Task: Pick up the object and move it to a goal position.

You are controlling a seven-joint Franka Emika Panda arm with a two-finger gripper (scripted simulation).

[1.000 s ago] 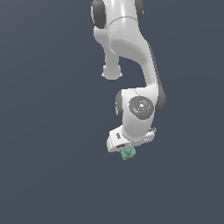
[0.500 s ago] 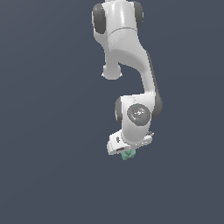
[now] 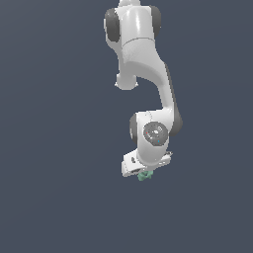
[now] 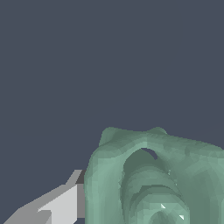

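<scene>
Hanging from my white arm [image 3: 148, 74], my claw [image 3: 144, 173] pinches the object [image 3: 144, 176], one small teal-green lump that pokes out just beneath the fingers. I see no writing, label or brand mark anywhere, only a round grey disc on my wrist joint [image 3: 156, 133]. By count: one arm, one claw, one object. No tabletop edge or corner shows in either view; a flat dark blue-grey backdrop fills everything, so I cannot place the object against a surface. In the exterior view it sits low and just to the exterior view's right of centre. Up close in the wrist view the object [image 4: 157, 179] is lumpy and irregular, with rounded folds curling around a darker hollow and a few bright glints. One pale grey finger [image 4: 57, 205] lies against its side.
</scene>
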